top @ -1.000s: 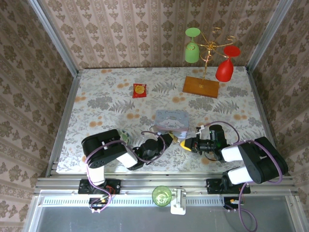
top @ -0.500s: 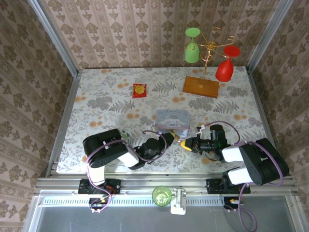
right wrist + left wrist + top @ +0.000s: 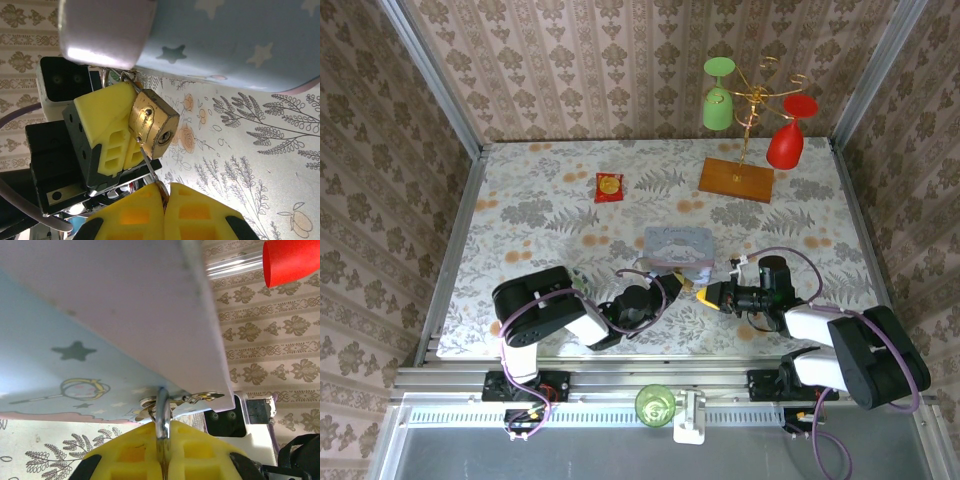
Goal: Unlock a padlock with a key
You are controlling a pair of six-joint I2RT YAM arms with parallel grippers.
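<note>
- The pale blue tin [image 3: 240,35] is printed with stars, and its side in the left wrist view adds a drawn ringed wand; the red packet [image 3: 609,187], at 11 o'clock from the tin, has print too small to read
- The padlock [image 3: 152,123] is held above the floral surface [image 3: 520,210] at the tin's 6 o'clock edge; the right wrist view gives its brass body and round keyhole
- The left fingers [image 3: 107,127] are clamped on it; the left wrist view gives the silvery shackle [image 3: 162,417] pinched between the yellow pads
- The right fingers [image 3: 135,215] are pinched tight on the key [image 3: 148,159]; its blade points to 11 o'clock, tip meeting the edge of the keyhole face
- The top view adds a green glass [image 3: 718,100] and a red glass [image 3: 790,140] at the tin's 1 o'clock
</note>
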